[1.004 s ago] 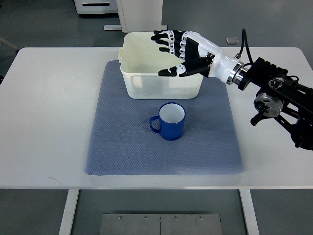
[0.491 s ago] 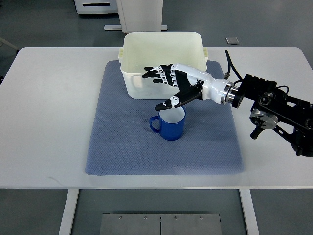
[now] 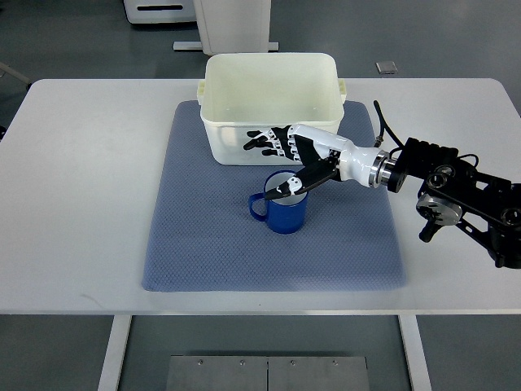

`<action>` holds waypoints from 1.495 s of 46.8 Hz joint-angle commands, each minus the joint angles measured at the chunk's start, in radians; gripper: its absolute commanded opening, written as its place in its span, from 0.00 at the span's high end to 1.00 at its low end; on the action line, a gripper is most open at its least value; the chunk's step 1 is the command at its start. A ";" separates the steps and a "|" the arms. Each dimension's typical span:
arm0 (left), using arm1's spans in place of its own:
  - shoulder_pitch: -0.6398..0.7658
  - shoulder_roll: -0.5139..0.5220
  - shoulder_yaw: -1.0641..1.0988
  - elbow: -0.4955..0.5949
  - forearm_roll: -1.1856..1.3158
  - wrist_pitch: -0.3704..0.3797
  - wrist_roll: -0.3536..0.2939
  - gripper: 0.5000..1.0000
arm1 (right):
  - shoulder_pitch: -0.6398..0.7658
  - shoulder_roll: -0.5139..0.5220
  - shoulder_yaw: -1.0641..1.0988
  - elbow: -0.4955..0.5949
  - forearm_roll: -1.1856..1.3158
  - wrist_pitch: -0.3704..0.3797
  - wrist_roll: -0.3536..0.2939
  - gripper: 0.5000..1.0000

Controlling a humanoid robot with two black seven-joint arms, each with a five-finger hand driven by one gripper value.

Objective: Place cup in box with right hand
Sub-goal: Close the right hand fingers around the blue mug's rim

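Observation:
A blue mug (image 3: 281, 210) with a white inside stands upright on the blue-grey mat (image 3: 212, 244), its handle pointing left. Behind it sits a cream plastic box (image 3: 271, 75), holding nothing. My right hand (image 3: 277, 163), black and white, reaches in from the right and hovers at the mug's far rim. Its fingers (image 3: 264, 142) are spread over the box's front wall, and the thumb tip lies over the mug's opening. The hand is open and grips nothing. The left arm does not show.
The mat lies on a white table (image 3: 81, 204). My right arm's black wrist and joints (image 3: 456, 191) stretch over the table's right side. A small grey object (image 3: 386, 67) lies beyond the table's back edge.
My right hand has come down and toward me, from over the box's right rim to just above the mug's rim. The mug and box have stayed put.

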 commanded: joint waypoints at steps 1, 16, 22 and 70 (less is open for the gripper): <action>0.000 0.000 0.001 0.000 -0.001 0.000 0.000 0.00 | -0.008 0.000 -0.009 -0.012 0.000 0.000 0.001 0.00; 0.000 0.000 -0.001 0.000 0.000 0.000 0.000 0.00 | -0.026 0.000 -0.024 -0.039 0.000 0.000 0.022 0.00; 0.000 0.000 0.001 0.000 0.000 0.000 0.000 0.00 | -0.032 0.001 -0.024 -0.039 0.000 0.000 0.022 0.00; 0.000 0.000 0.001 0.000 0.000 0.000 0.000 0.00 | -0.078 0.021 -0.055 -0.110 0.000 -0.011 0.047 0.03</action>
